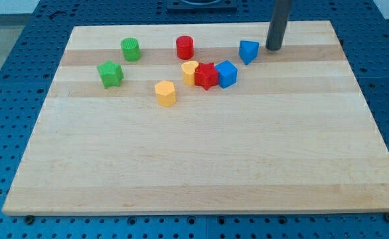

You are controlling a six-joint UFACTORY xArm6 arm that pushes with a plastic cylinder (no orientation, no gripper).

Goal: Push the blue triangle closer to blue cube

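The pale wooden board (201, 166) is lying on a blue perforated table (22, 73), most of its lower area sitting bare. My tip (273, 48), a dark rod without jaws, is resting just to the view's right of the blue triangle (248, 51), near the board's top edge. The blue cube (227, 74) is sitting below-left of the triangle, touching a red star-like block (206, 76) beside a yellow block (190, 72). Further left are sitting a red cylinder (184, 47), a yellow hexagonal block (166, 93), a green cylinder (131, 49) and a green star (110, 74).
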